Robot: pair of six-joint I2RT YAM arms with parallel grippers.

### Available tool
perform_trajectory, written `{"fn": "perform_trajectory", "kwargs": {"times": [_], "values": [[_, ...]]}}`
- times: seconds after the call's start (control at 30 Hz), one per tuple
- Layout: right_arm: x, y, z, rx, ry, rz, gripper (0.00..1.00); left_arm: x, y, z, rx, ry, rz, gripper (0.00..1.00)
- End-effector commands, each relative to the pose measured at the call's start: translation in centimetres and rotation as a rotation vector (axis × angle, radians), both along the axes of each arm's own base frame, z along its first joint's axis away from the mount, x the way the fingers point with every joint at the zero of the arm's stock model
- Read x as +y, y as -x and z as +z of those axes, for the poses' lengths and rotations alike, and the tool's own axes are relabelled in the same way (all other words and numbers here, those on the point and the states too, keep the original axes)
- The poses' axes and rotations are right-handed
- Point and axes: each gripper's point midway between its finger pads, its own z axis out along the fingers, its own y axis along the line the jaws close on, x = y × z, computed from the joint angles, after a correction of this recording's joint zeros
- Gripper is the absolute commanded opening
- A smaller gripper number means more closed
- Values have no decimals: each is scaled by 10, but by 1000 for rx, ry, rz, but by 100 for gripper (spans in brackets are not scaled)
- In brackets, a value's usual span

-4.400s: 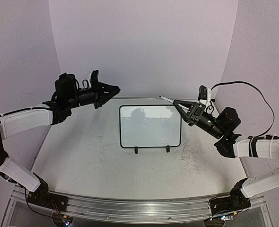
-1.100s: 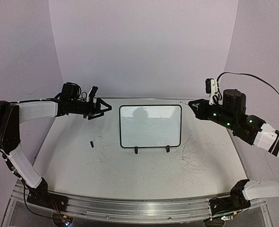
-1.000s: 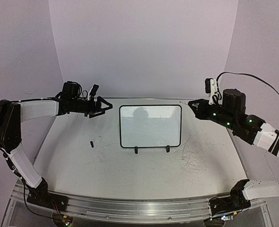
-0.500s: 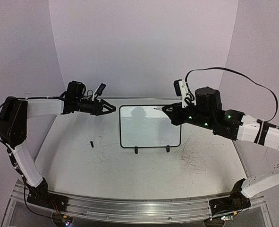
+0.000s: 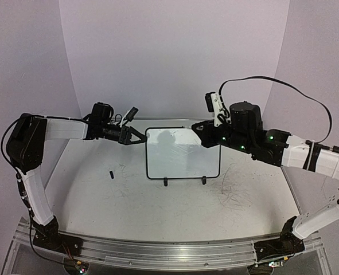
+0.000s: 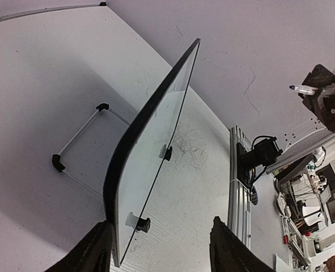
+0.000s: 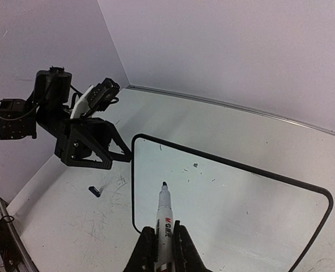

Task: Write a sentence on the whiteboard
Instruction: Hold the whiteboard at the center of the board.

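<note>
The right gripper (image 7: 161, 242) has its jaws closed on a marker (image 7: 164, 218), pinching the barrel low so that the uncapped tip sticks out ahead of the fingers. In the right wrist view the tip points at the board (image 5: 182, 154) over the left half of its face; in the left wrist view the marker hangs apart from the board, out in front of its face. The left gripper (image 6: 158, 249) has its jaws open, one finger on each side of the board's left edge, with the left finger (image 6: 93, 252) just beside the black frame; I cannot tell whether it touches. The board stands tilted back at the far middle of the table (image 5: 158, 212), between the two arms, propped on two small black feet (image 5: 165, 182) at its near edge and a wire stand (image 6: 79, 136) behind. Its white face carries faint grey smudges and a few specks. A small black piece (image 5: 110, 173) lies on the table to the left of the board, near and below the left gripper. Grey scribbles (image 5: 235, 192) mark the table to the right of the board.
</note>
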Motion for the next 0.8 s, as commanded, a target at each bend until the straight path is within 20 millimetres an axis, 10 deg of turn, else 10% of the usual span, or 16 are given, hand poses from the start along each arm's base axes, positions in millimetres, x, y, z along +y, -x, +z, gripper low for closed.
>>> {"fn": "perform_trajectory", "kwargs": {"times": [0.0,0.77], "values": [[13,-3,28,-55,-51,6,0,-12,-14,-2,-13,-9,20,52],[58,13,-4,-59,29,113,0,-16,10,-23,-13,-45,69,8]]}}
